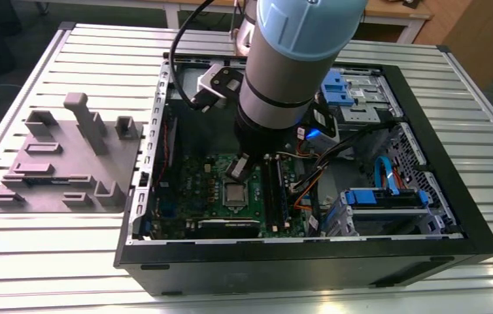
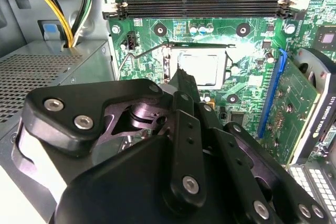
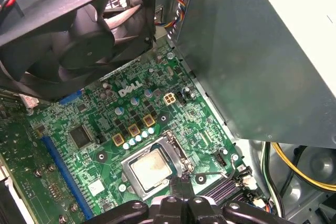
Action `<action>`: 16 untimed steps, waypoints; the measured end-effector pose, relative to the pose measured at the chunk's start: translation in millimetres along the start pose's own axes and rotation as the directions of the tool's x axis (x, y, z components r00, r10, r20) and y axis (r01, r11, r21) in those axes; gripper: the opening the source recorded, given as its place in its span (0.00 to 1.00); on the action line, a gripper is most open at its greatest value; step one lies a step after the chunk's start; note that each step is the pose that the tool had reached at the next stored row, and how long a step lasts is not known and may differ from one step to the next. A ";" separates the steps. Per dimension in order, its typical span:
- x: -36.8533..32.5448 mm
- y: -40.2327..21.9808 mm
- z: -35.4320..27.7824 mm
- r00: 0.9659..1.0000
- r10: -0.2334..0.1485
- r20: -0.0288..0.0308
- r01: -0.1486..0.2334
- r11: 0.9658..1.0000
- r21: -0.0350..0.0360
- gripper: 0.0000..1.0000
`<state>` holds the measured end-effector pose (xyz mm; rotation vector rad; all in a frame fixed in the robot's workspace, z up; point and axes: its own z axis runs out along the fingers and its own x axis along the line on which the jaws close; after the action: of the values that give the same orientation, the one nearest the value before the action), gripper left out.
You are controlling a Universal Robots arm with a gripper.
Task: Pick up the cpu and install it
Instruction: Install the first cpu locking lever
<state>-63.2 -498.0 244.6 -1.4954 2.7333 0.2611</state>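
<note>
- The end effector (image 2: 182,76) hangs low inside the open computer case (image 1: 316,265), directly over the green board (image 3: 195,129).
- Its black fingers look drawn together at the tip with nothing between them, though the linkage hides much of the view.
- The cpu (image 3: 152,165) lies flat in the socket on the green board, silvery top up, ringed by the socket's metal frame.
- In both wrist views the fingertip stands just beside one edge of the cpu, not on it.
- A thin wire lever (image 2: 137,56) sticks out from the socket on the side nearest the grey metal box (image 3: 262,51).
- Long black memory slots (image 2: 202,6) run along the board beside the socket, on its right in the exterior view.
- A black fan (image 3: 79,24) sits above the board.
- Yellow cables (image 2: 59,4) curve past the metal box.
- In the exterior view the pale blue arm (image 1: 295,59) reaches down into the case, which rests on a slatted desk (image 1: 55,261).
- A grey fixture block (image 1: 63,170) stands on the desk at the exterior view's left, apart from the case.
</note>
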 end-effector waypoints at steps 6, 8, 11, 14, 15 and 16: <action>-2.6 -3.3 0.0 1.000 0.000 0.000 0.000 1.000 0.000 0.10; -5.5 -5.7 0.2 1.000 0.000 0.000 0.000 1.000 0.000 0.10; -9.3 -7.5 0.6 1.000 0.000 0.000 0.000 1.000 0.000 0.10; -14.0 -8.1 1.4 1.000 0.000 0.000 0.000 1.000 0.000 0.10; -15.5 -8.2 1.6 1.000 0.000 0.000 0.000 1.000 0.000 0.10; -17.3 -8.3 2.0 1.000 0.000 0.000 0.000 1.000 0.000 0.10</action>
<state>-47.1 -487.6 243.1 -1.4954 2.7334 0.2611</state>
